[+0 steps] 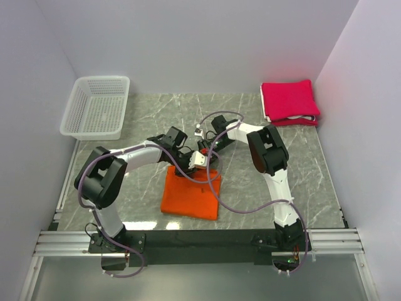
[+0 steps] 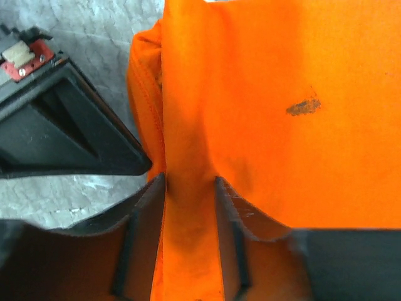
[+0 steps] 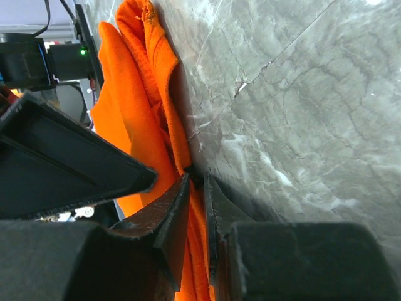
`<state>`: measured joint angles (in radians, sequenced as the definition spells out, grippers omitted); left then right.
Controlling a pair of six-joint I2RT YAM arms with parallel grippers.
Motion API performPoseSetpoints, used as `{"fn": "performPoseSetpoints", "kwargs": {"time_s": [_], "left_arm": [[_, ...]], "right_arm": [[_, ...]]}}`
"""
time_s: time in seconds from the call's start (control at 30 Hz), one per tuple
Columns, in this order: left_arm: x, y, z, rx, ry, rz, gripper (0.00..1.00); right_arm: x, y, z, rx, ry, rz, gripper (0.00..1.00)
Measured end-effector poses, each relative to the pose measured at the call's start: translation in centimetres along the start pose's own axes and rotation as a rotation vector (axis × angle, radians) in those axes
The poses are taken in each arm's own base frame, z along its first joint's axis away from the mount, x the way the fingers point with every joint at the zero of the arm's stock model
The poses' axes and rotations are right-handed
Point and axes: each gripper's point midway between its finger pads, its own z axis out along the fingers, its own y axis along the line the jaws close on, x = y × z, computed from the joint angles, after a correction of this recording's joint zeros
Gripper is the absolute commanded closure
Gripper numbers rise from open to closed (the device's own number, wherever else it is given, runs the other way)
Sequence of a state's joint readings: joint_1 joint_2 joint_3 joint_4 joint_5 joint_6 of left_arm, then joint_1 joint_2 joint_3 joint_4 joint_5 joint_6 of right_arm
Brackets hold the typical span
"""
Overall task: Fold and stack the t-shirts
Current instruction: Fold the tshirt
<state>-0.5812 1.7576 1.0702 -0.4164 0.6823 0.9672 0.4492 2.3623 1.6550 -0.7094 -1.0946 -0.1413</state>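
Note:
An orange t-shirt [image 1: 191,199] lies partly folded on the grey marble table [image 1: 150,113], in front of both arms. Both grippers meet at its far edge. My left gripper [image 1: 186,168] is closing on a raised fold of that orange t-shirt [image 2: 282,94]; in the left wrist view the cloth fills the gap of the gripper [image 2: 190,179]. My right gripper [image 1: 204,163] pinches the hem of the shirt [image 3: 128,119] just above the table, and in its wrist view the gripper [image 3: 195,179] stands almost closed on the cloth. Folded crimson-pink t-shirts [image 1: 289,100] with a white layer are stacked at the back right.
A white mesh basket [image 1: 97,106] stands at the back left. White walls close in the table on three sides. In each wrist view the other gripper's black finger [image 2: 62,138] [image 3: 62,166] sits close alongside.

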Motion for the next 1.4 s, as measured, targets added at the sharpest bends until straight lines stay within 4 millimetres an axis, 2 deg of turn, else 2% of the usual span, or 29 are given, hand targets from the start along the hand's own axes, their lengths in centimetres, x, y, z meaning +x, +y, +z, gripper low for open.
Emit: {"fn": "performPoseSetpoints", "kwargs": {"time_s": [0.1,0.13,0.23,0.3,0.63,0.97,1.07,1.13,1.27,1.3,1.37,1.4], "left_arm": [[-0.1,0.1,0.2,0.006,0.005,0.01,0.75],[-0.1,0.0,0.2,0.007,0.007,0.011,0.84],[-0.1,0.0,0.2,0.01,0.008,0.01,0.97],[-0.2,0.0,0.1,0.006,0.006,0.007,0.99],[-1.9,1.6,-1.7,-0.065,-0.033,0.03,0.99],[-0.4,2.4,-1.2,-0.074,-0.017,0.006,0.99],[0.4,2.8,-0.7,-0.071,-0.002,-0.007,0.96],[0.8,3.1,-0.5,-0.07,0.009,-0.008,0.89],[1.4,3.5,-0.5,-0.083,0.028,-0.011,0.8],[1.4,3.7,-0.6,-0.09,0.031,-0.012,0.76],[1.5,4.3,-1.1,-0.108,0.031,-0.024,0.72],[1.5,4.9,-1.6,-0.123,0.026,-0.04,0.69]], "right_arm": [[0.0,0.0,0.0,0.001,0.001,0.0,0.81],[0.1,-0.1,0.1,0.001,0.002,0.0,0.82],[0.2,-0.1,0.2,-0.004,0.007,0.003,0.84],[0.4,0.0,0.3,-0.01,0.012,0.008,0.86],[0.7,0.1,0.6,-0.02,0.023,0.008,0.88],[0.8,0.1,0.6,-0.014,0.025,0.008,0.87],[0.7,0.1,0.5,0.002,0.03,0.012,0.8],[0.2,-0.2,0.0,0.036,0.03,0.014,0.77],[-2.4,-1.3,-2.1,0.154,-0.01,-0.03,0.71],[-3.9,-1.9,-3.5,0.214,-0.041,-0.062,0.7],[-5.6,-2.7,-5.9,0.272,-0.09,-0.079,0.7],[-7.0,-3.2,-8.0,0.318,-0.132,-0.096,0.7]]}}
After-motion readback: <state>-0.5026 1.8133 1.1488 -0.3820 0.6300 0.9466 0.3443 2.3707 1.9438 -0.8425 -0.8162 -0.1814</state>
